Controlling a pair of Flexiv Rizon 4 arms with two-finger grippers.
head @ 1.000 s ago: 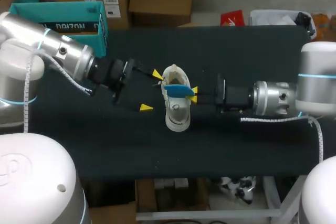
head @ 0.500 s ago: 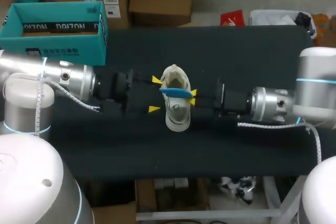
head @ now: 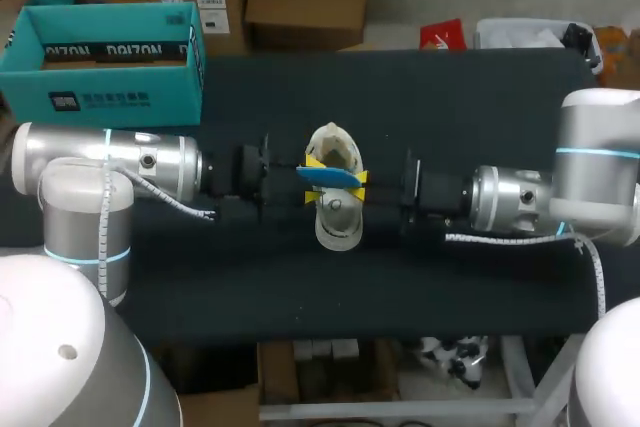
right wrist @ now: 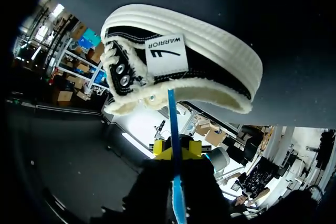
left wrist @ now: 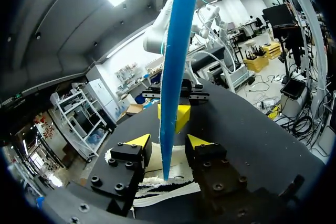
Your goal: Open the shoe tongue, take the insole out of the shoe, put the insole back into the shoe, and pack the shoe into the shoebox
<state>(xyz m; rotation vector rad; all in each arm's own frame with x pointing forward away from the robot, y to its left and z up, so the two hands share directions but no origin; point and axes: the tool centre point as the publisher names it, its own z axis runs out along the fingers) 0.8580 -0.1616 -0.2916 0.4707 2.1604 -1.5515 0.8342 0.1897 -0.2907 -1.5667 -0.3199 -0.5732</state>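
Note:
A white sneaker (head: 335, 222) lies mid-table with its heel toward the front edge. The blue insole (head: 330, 178) stands on edge across the shoe's opening. My right gripper (head: 360, 179) comes in from the right and is shut on the insole's near end (right wrist: 173, 124), just above the sneaker (right wrist: 210, 30). My left gripper (head: 310, 179) is at the shoe's left side. In the left wrist view the insole (left wrist: 176, 51) runs up between its fingers (left wrist: 139, 141), which stand apart from it on both sides. The right gripper (left wrist: 176, 116) shows just beyond.
The open teal shoebox (head: 120, 97) stands at the table's back left corner, behind my left arm. The black table top (head: 450, 97) stretches bare behind and to the right of the shoe, and in front of it.
My left arm has swung in toward the shoe and its fingers have narrowed around the insole. The right gripper keeps its hold and has shifted slightly left.

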